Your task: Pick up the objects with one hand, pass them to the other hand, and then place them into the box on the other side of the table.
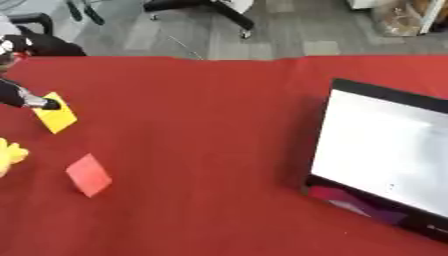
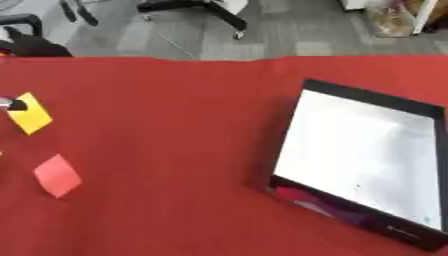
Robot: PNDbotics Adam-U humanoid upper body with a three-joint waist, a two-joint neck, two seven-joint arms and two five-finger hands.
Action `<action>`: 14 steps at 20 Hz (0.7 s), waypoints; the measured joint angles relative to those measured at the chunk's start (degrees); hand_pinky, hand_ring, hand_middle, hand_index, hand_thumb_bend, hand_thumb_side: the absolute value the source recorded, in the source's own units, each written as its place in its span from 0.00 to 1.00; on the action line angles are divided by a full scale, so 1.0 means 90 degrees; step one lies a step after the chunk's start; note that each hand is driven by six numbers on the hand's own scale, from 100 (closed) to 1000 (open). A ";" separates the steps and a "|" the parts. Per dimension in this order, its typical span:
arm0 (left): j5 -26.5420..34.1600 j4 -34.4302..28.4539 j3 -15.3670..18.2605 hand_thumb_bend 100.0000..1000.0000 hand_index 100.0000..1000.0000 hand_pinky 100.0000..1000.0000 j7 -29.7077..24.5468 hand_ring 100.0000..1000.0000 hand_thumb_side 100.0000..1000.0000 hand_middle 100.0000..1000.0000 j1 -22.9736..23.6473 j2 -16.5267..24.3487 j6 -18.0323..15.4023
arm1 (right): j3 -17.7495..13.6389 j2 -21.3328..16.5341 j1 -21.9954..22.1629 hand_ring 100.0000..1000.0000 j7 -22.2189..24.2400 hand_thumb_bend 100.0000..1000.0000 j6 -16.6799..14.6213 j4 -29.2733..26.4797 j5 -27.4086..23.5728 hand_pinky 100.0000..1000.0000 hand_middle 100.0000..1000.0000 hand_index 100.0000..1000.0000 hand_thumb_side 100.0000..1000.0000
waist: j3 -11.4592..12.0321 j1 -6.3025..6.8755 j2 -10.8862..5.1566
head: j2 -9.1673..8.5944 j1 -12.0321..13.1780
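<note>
A flat yellow diamond-shaped card (image 1: 55,119) and a small red block lie on the red-covered worktop (image 1: 201,150) at its left side, well apart from the shallow black-rimmed box with a white floor (image 1: 385,155) on the right. By my reading the task has barely begun: neither object is lifted, no handover has been made, and the box floor looks bare, though a dark purplish patch shows at its near corner and I cannot tell what that is. The left hand (image 1: 35,101) comes in from the left edge, a dark fingertip hovering in front of the upper corner of the yellow card; so little of it shows that I cannot tell whether its fingers are spread or pinching. A soft yellow shape (image 1: 10,155) is cut off by the left edge. The right hand is nowhere in sight.
</note>
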 measured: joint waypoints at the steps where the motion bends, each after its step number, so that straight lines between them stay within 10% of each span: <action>1: -0.0058 0.0054 0.0021 0.73 0.87 1.00 0.0037 0.92 0.10 0.79 0.0000 0.0000 0.0037 | 0.0000 0.0000 0.0001 1.00 0.0000 0.00 0.0000 0.0000 0.0001 0.90 1.00 0.99 0.61 | -0.0002 0.0000 0.0000 | -0.0016 0.0020; 14: 0.0010 0.0611 0.0134 0.71 0.87 1.00 0.0192 0.92 0.11 0.78 -0.0014 -0.0003 0.0145 | -0.0023 0.0002 0.0059 1.00 0.0025 0.00 0.0028 -0.0001 0.0059 0.90 1.00 0.99 0.63 | -0.0052 0.0032 0.0085 | -0.0098 0.0180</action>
